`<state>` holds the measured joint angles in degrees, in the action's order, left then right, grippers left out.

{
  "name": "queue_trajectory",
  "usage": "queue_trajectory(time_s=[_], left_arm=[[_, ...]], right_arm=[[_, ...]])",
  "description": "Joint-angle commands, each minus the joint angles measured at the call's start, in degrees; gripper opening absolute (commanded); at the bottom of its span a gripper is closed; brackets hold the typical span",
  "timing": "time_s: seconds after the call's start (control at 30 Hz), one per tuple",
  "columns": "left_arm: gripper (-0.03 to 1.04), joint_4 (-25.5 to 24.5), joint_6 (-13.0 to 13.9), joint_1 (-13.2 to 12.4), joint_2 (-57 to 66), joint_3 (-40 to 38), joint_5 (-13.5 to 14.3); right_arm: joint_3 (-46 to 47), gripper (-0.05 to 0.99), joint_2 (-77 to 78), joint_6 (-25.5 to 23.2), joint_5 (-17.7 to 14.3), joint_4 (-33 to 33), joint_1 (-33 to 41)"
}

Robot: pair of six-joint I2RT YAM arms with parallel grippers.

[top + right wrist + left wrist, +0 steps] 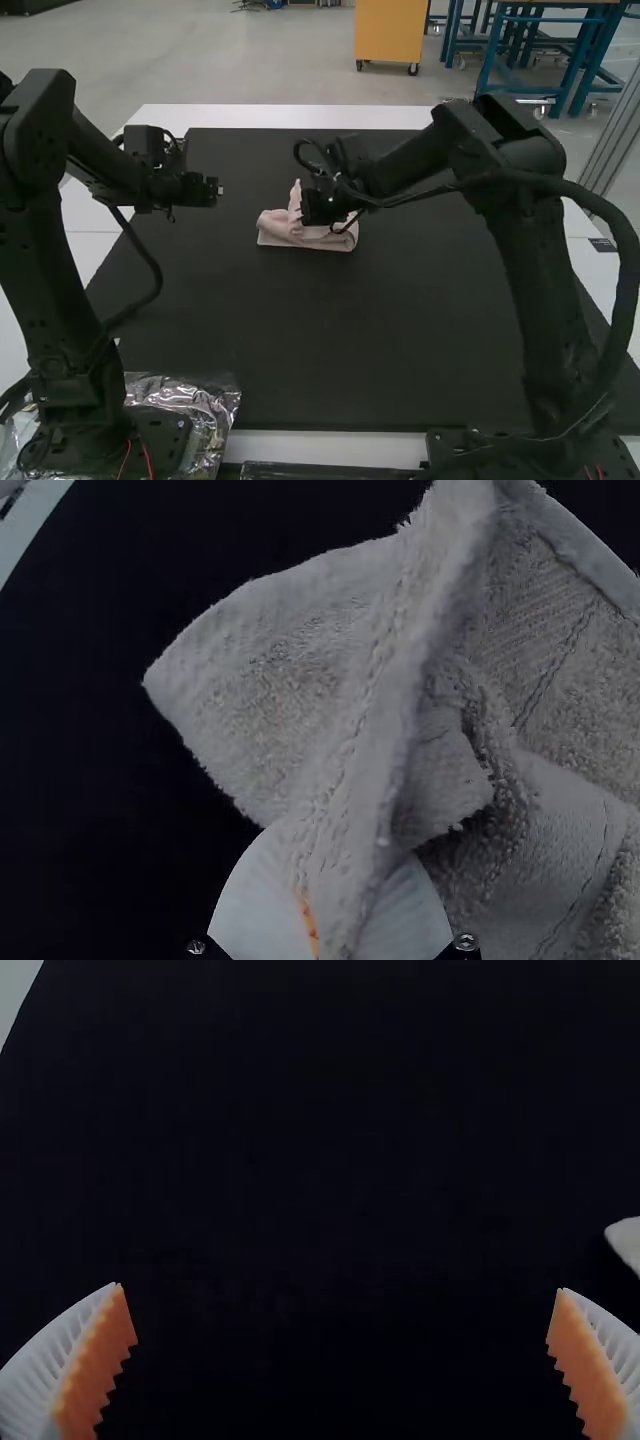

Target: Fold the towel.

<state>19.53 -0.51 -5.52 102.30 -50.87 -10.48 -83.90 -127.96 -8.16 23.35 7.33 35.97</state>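
towel bunched beneath right tool — raised edge clamped in it — left tool off to the side, fingers apart

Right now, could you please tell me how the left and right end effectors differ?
The left end effector is open and empty; the right end effector is shut on a raised part of the towel. The left one hangs over the dark mat, away from the towel, while the right one is at it. Both have white fingers with orange pads.

Both arms bend inward at the elbow – the left arm's left gripper has its fingers spread wide – the right arm's right gripper is pinched closed
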Motion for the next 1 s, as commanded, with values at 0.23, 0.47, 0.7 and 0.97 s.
queue_trajectory(time_s=[0.23, 0.47, 0.7, 0.97], left_arm=[[0.97, 0.9, 0.0, -0.6, -4.1, 1.4, 0.3], [0.97, 0.9, 0.1, -0.4, -4.9, 1.6, 0.9], [0.97, 0.9, 0.2, -0.2, -5.5, 1.6, 2.7], [0.97, 2.1, -0.1, 0.8, -6.1, 1.6, 6.4]], right_arm=[[-5.0, 0.79, 0.5, -0.4, 1.5, -0.2, 1.7], [-0.9, 0.03, 5.2, -0.3, 2.0, 1.7, -1.5], [4.6, -0.02, 5.5, -0.5, 3.5, 6.5, -2.2], [7.5, -0.02, 2.6, -1.0, 3.5, 11.8, -2.4]])
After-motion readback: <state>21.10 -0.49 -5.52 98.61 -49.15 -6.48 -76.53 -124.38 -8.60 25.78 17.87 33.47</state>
